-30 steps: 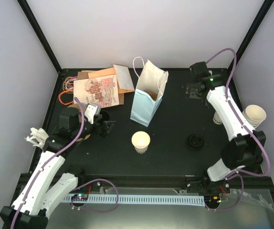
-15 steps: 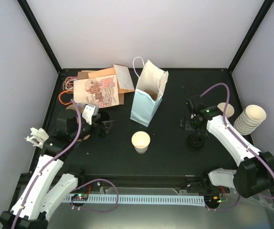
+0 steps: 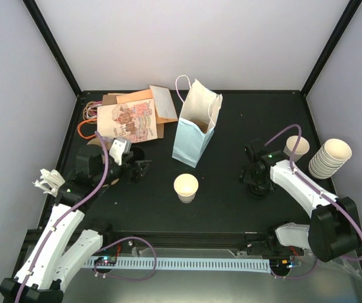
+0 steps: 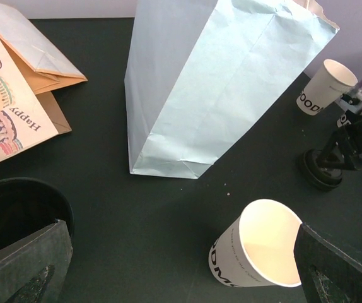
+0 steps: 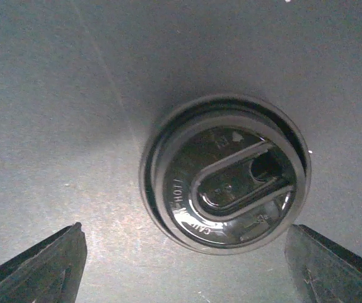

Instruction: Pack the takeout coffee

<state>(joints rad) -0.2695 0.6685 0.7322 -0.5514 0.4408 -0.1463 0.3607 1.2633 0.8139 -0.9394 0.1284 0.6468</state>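
Note:
A black plastic lid [image 5: 225, 173] lies flat on the dark table at centre right, and no cup shows beneath it. My right gripper [image 3: 256, 182] hangs straight over it, nearly hiding it from above. In the right wrist view that gripper [image 5: 184, 255] is open, its fingers wide on either side of the lid without touching. A lidless cream cup [image 3: 186, 187] stands mid-table. My left gripper [image 3: 140, 169] is open to its left; in the left wrist view the cup [image 4: 263, 252] sits just inside the right finger [image 4: 338, 268]. A capped takeout coffee is out of view.
An upright pale blue paper bag [image 3: 193, 129] stands open behind the cup. Flat paper bags [image 3: 130, 117] lie at the back left. A single cup [image 3: 296, 148] and a stack of cups [image 3: 329, 158] are at the right edge. A dark round object [image 4: 17, 208] sits by my left finger.
My right arm has swung from the back right corner forward and down until its gripper is over the black lid. The left arm has barely moved.

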